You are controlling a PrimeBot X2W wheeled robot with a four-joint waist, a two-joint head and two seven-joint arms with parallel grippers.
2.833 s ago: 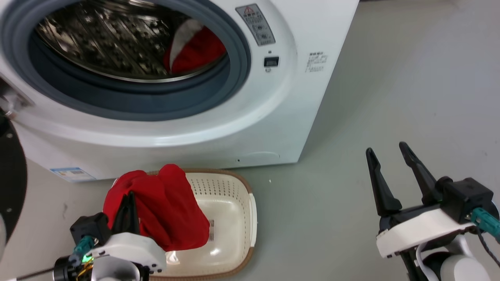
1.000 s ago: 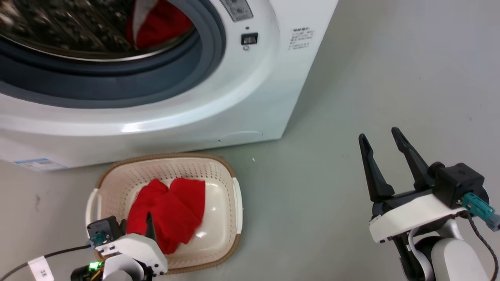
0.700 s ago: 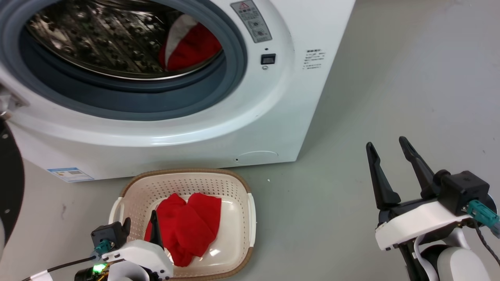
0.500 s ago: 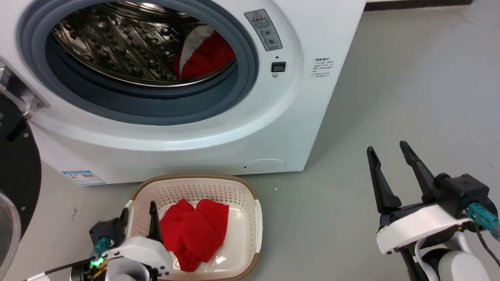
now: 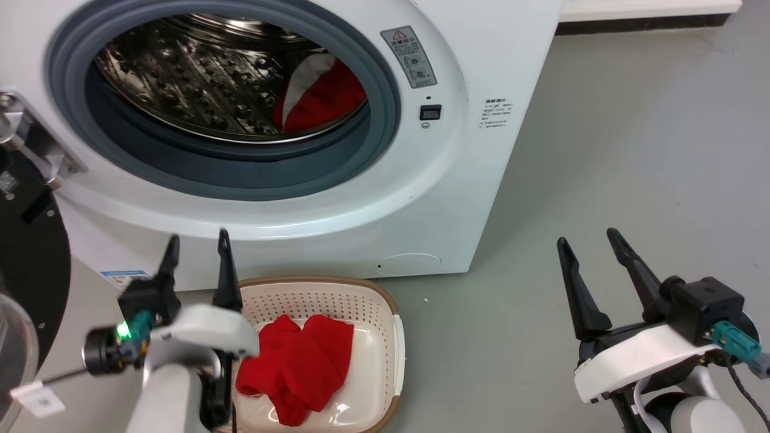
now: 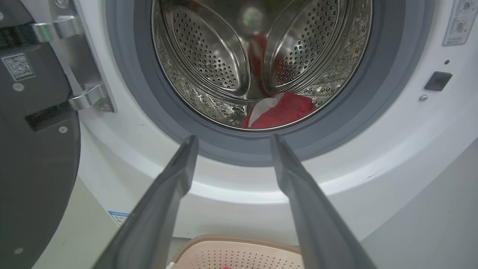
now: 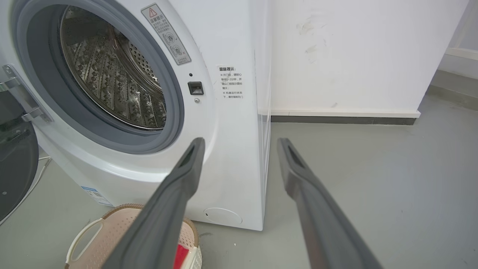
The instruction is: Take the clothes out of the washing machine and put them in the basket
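The large white front-loading washing machine (image 5: 457,198) stood on the grey floor (image 5: 601,150). Its round black-framed glass door (image 5: 27,270) was swung open on the robot's left. Inside the perforated steel drum (image 5: 180,78), a soft bright red garment with a broad white-grey band (image 5: 328,96) lay at the lower right, just behind the grey rubber ring (image 5: 385,120). A small warning sticker (image 5: 411,57) sat on the front panel beside that ring.

Just in front of the machine's base sat the low oblong cream plastic basket (image 5: 313,297) with perforated sides and a brown woven-look rim. A crumpled plain red garment (image 5: 301,361) lay on its floor, towards the left side.

The left gripper (image 5: 198,236) was held over the basket's left edge. Its two long dark fingers were spread well apart with nothing between them. In the left wrist view they pointed at the drum opening, and the banded garment showed above the gap between the tips.

The right gripper (image 5: 588,236) was over the floor to the right of the machine, well apart from the basket. Its fingers were likewise wide apart and empty. The right wrist view looked along them at the machine's front right corner and the white wall (image 7: 354,56) behind.
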